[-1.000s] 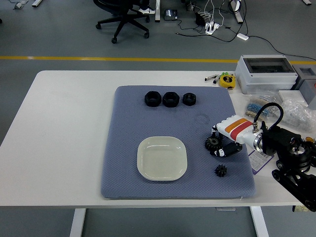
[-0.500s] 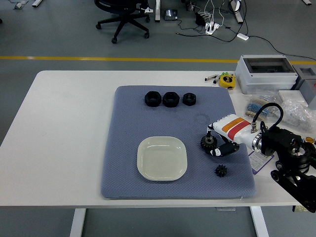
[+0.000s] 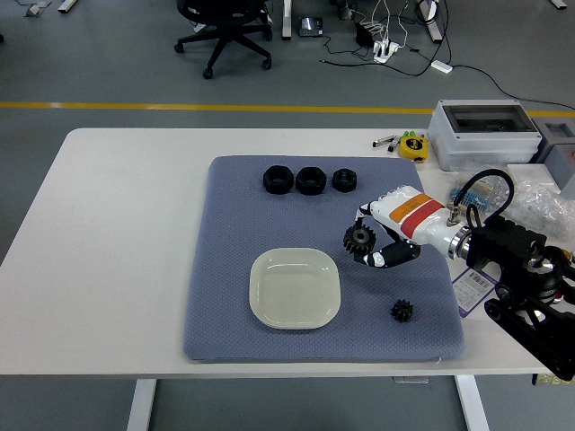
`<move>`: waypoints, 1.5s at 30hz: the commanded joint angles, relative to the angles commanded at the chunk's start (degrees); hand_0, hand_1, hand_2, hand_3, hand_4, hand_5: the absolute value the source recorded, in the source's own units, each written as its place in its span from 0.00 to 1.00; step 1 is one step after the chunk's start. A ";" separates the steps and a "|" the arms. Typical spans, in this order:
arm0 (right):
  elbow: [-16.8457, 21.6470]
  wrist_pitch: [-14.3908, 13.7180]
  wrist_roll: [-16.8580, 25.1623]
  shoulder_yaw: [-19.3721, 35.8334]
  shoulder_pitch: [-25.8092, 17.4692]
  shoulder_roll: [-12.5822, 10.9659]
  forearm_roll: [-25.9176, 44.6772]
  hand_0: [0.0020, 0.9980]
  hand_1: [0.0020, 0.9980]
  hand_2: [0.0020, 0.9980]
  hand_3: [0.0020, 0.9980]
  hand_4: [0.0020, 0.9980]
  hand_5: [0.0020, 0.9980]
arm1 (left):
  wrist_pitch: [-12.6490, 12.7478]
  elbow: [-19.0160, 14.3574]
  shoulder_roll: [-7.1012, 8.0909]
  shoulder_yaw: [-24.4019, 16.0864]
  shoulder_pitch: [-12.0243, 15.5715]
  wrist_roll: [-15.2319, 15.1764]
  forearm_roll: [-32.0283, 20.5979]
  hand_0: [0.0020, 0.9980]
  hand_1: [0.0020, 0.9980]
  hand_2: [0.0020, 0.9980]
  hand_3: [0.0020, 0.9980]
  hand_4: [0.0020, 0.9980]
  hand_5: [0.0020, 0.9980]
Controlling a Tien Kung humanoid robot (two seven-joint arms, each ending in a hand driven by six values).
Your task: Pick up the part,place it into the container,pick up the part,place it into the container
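Note:
My right hand holds a black gear in its curled fingers, lifted above the blue-grey mat just right of the white square dish. A second, smaller black gear lies on the mat near its front right corner. Three black ring-shaped parts sit in a row at the mat's far edge. The dish holds nothing. My left arm does not show.
A grey plastic box, a yellow tape measure, bags of small parts and a label card crowd the table's right side. An office chair stands on the floor beyond.
My right hand has lifted the gear off the mat and carried it left and slightly away, closer to the dish. The small gear has stayed put.

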 joint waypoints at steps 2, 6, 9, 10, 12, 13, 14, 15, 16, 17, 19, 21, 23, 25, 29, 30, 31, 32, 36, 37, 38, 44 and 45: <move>1.76 0.28 -0.06 -0.64 0.62 0.02 0.57 0.00 0.01 0.09 0.32 0.75 0.43 | 0.00 0.00 0.09 0.04 -0.08 0.02 -0.01 0.70 0.66 0.65 0.56 0.64 0.58; 4.04 1.33 -0.38 -2.92 2.12 0.66 1.66 0.00 0.01 0.10 0.33 0.76 0.41 | 0.03 0.00 0.17 0.06 -0.04 0.06 -0.10 0.70 0.65 0.65 0.56 0.64 0.58; 3.33 2.00 -0.67 -5.70 3.49 1.84 2.15 0.00 0.01 0.10 0.33 0.76 0.41 | 0.06 0.01 0.25 0.06 0.11 0.09 -0.12 0.70 0.65 0.65 0.56 0.64 0.58; 3.05 2.12 -0.76 -6.33 3.78 2.12 2.15 0.00 0.02 0.11 0.35 0.81 0.43 | 0.07 0.01 0.27 0.09 0.13 0.09 -0.15 0.71 0.65 0.65 0.56 0.64 0.58; 2.13 1.98 -1.12 -8.07 4.51 3.06 1.98 0.00 0.02 0.11 0.35 0.81 0.43 | 0.09 0.00 0.36 0.27 0.20 0.07 -0.33 0.71 0.65 0.65 0.56 0.64 0.58; 1.77 1.90 -1.27 -8.76 4.79 3.51 1.93 0.00 0.02 0.11 0.35 0.81 0.43 | 0.11 -0.01 0.38 0.28 0.25 0.06 -0.37 0.71 0.65 0.65 0.56 0.64 0.58; 1.58 1.82 -1.35 -9.12 4.94 3.77 1.89 0.00 0.02 0.11 0.35 0.81 0.43 | 0.12 0.00 0.39 0.28 0.27 0.06 -0.39 0.71 0.65 0.65 0.56 0.64 0.58; 1.13 1.54 -1.47 -9.90 5.29 4.37 1.81 0.00 0.02 0.11 0.35 0.81 0.43 | 0.13 0.00 0.40 0.27 0.31 0.07 -0.39 0.71 0.65 0.65 0.56 0.64 0.58; 0.77 1.35 -1.55 -10.43 5.54 4.83 1.69 0.00 0.03 0.13 0.47 1.00 0.64 | 0.13 0.00 0.41 0.29 0.34 0.08 -0.37 0.71 0.65 0.65 0.56 0.64 0.58; 0.44 1.39 -1.63 -10.86 5.76 5.24 1.35 0.00 0.03 0.13 0.47 1.00 0.64 | 0.11 -0.01 0.43 0.30 0.38 0.09 -0.35 0.71 0.65 0.65 0.56 0.64 0.58; -0.26 2.64 -1.51 -11.56 6.16 6.00 -0.27 0.00 0.03 0.13 0.47 1.00 0.64 | 0.09 -0.03 0.40 0.31 0.40 0.12 -0.28 0.71 0.65 0.65 0.56 0.64 0.58; -0.79 3.44 -1.26 -11.91 6.34 6.41 -1.32 0.00 0.03 0.13 0.47 1.00 0.64 | 0.11 -0.03 0.38 0.30 0.38 0.13 -0.28 0.71 0.65 0.65 0.56 0.64 0.58; -1.27 4.31 -0.92 -12.15 6.34 6.55 -2.16 0.01 0.06 0.18 0.85 1.00 0.85 | 0.14 -0.04 0.41 0.47 0.37 0.07 -0.52 0.71 0.65 0.65 0.56 0.64 0.58; -1.53 4.66 -0.71 -12.29 6.31 6.50 -2.50 0.01 0.06 0.18 0.85 1.00 0.85 | 0.17 -0.03 0.44 0.48 0.35 0.04 -0.59 0.71 0.65 0.65 0.56 0.64 0.58; -2.01 4.99 -0.34 -12.54 5.97 6.45 -3.01 0.02 0.07 0.19 0.93 1.00 0.84 | 0.40 0.07 0.57 0.65 0.42 -0.08 -1.31 0.71 0.65 0.66 0.56 0.64 0.58; -2.05 4.93 -0.42 -12.38 5.65 6.47 -3.15 0.02 0.07 0.19 0.93 1.00 0.84 | 0.50 0.12 0.63 0.46 0.64 -0.07 -1.29 0.71 0.65 0.66 0.56 0.64 0.58; -2.01 4.94 -0.42 -12.16 5.45 6.44 -3.20 0.02 0.07 0.19 0.93 1.00 0.84 | 0.55 0.15 0.64 0.32 0.76 -0.04 -1.25 0.71 0.65 0.66 0.56 0.64 0.58; -1.84 4.95 -0.37 -11.74 5.22 6.34 -3.17 0.02 0.07 0.19 0.93 1.00 0.84 | 0.59 0.18 0.68 0.30 0.87 -0.06 -1.26 0.71 0.65 0.66 0.56 0.64 0.58; 0.14 5.12 -0.44 -8.86 4.33 4.95 -3.41 0.03 0.07 0.19 0.91 1.00 0.82 | 0.59 0.24 0.83 0.14 1.17 -0.01 -0.93 0.71 0.65 0.65 0.56 0.64 0.58; 0.95 5.25 -0.47 -7.99 4.19 4.26 -3.60 0.03 0.07 0.19 0.91 1.00 0.82 | 0.61 0.26 0.84 0.09 1.22 -0.02 -0.90 0.71 0.65 0.65 0.56 0.64 0.58; 1.74 5.40 -0.51 -7.10 4.07 3.52 -3.79 0.03 0.07 0.19 0.91 1.00 0.82 | 0.61 0.28 0.87 0.10 1.26 -0.04 -0.93 0.71 0.65 0.65 0.56 0.64 0.58; 4.81 6.59 -0.18 -3.38 3.31 -0.89 -4.13 0.02 0.06 0.17 0.85 1.00 0.79 | 0.71 0.34 0.90 0.31 1.12 -0.17 -1.14 0.71 0.65 0.66 0.56 0.64 0.58; 5.50 7.46 -0.17 -2.78 3.13 -2.08 -4.13 0.02 0.06 0.17 0.85 1.00 0.79 | 0.79 0.32 0.94 0.62 1.02 -0.26 -1.60 0.71 0.65 0.66 0.56 0.64 0.58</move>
